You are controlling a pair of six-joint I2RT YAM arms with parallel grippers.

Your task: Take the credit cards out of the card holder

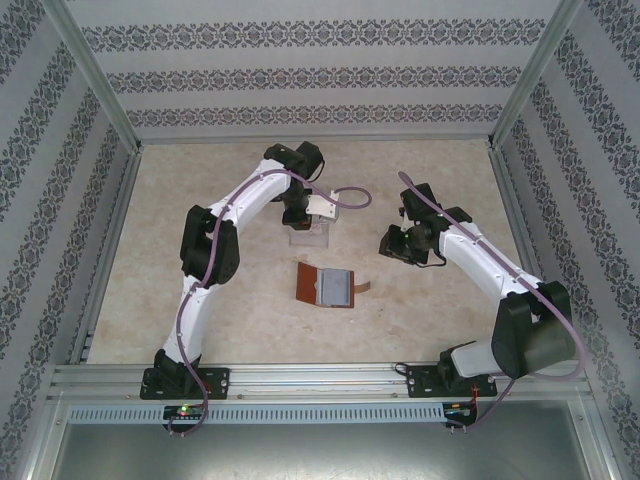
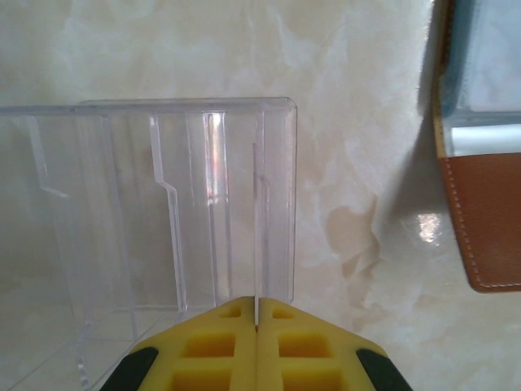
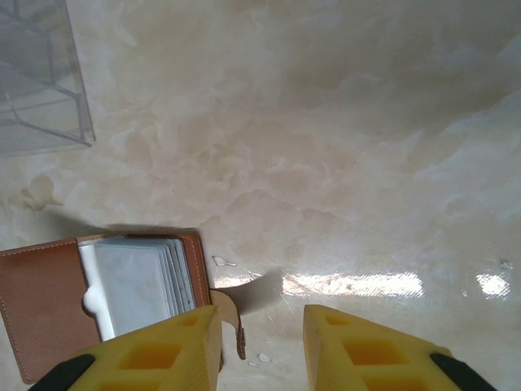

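**A:** Left wrist view: is your left gripper [image 2: 256,316] carrying anything?

**B:** It's clenched shut over the clear ridged plastic rack [image 2: 163,212]. The thin sliver between its fingers may be a card, but you can't tell.

**A:** What's left?

**B:** Most of it, I'd judge. Your right gripper [image 3: 260,346] hangs parted and empty near the open brown leather card holder [image 3: 41,301], with pale grey-white credit cards [image 3: 138,285] slotted inside.

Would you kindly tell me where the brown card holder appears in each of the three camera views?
Top external: card holder lies open at the picture's centre.
Left wrist: card holder at the right edge, cropped.
Right wrist: card holder at lower left, open.
Shared landmark: clear plastic rack.
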